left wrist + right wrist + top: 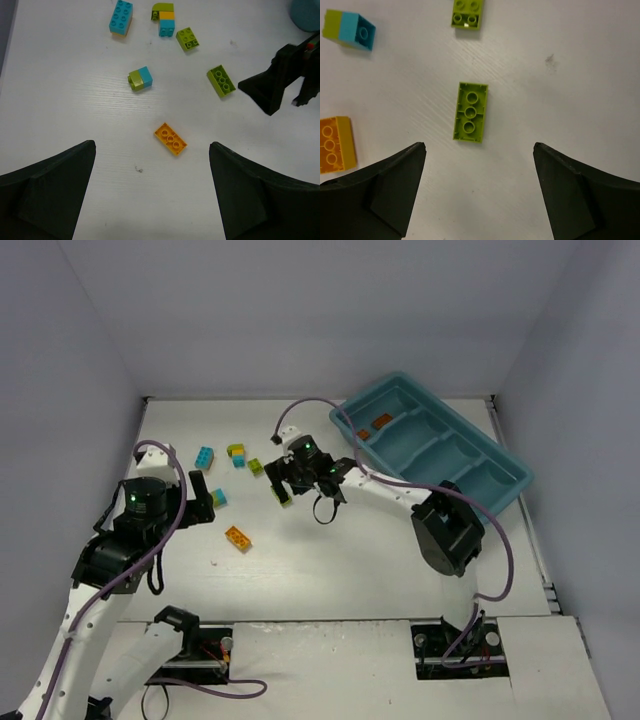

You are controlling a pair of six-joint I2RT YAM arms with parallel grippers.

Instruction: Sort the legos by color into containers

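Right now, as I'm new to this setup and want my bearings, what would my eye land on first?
The right arm's fingers are spread wide over a lone lime green brick, underside up, mid-table. At far right, the long teal tray holds orange bricks in its end compartment. Nearer the left arm lie a loose yellow-orange brick and a cyan-and-lime stack.

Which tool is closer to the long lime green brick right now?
Right. The right tool is directly over the long lime green brick, fingers open on either side of it. The left tool sits well off to its left, open, nearer the orange brick.
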